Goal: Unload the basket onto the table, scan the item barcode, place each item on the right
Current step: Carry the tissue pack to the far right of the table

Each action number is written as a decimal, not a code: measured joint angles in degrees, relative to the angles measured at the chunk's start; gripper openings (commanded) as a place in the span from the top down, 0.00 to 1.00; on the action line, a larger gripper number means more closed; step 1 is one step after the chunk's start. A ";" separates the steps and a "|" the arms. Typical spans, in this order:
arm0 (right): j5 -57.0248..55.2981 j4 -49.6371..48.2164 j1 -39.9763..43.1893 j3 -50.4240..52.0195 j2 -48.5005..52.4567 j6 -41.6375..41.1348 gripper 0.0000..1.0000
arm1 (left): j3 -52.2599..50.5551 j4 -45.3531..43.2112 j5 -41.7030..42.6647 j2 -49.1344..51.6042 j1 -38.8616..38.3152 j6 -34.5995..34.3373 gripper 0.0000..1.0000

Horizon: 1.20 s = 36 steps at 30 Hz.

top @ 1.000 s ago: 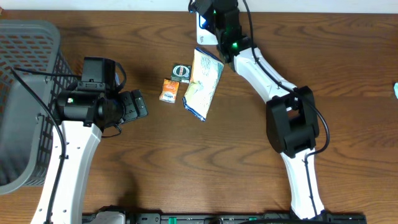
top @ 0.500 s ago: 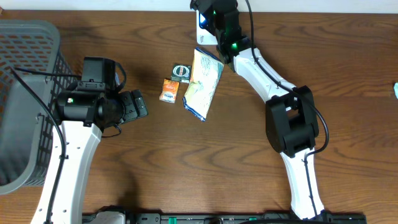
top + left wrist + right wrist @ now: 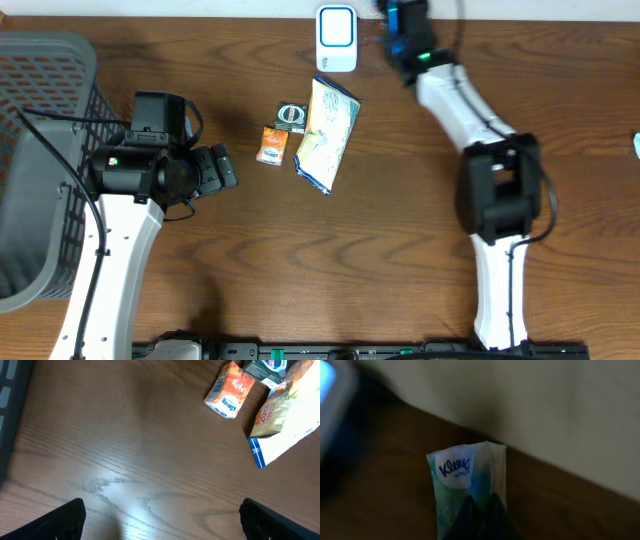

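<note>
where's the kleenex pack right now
In the right wrist view the Kleenex pack is pinched in the right gripper, at the far edge of the table just right of the white scanner.

a dark brown wood-grain table (image 3: pixel 400 250) carries everything. at its far edge lies a white, blue-faced rectangular scanner (image 3: pixel 336 40). near the middle lies a long pale yellow-and-white snack bag with a blue end (image 3: pixel 327 135), with a small black square packet (image 3: pixel 291 116) and a small orange packet (image 3: pixel 271 146) just beside it on its left. a grey plastic mesh basket (image 3: pixel 40 150) stands at the left end.
</note>
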<state>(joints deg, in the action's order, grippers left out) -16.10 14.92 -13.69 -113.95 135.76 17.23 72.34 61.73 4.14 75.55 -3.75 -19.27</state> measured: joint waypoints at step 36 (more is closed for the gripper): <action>0.72 33.81 43.54 -0.37 -2.67 -3.37 0.08 | 0.00 0.00 0.02 0.00 0.00 0.00 0.02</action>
<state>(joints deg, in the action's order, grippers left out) -15.38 48.73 29.85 -114.32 133.10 13.87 72.34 61.73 4.16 75.55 -3.75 -19.27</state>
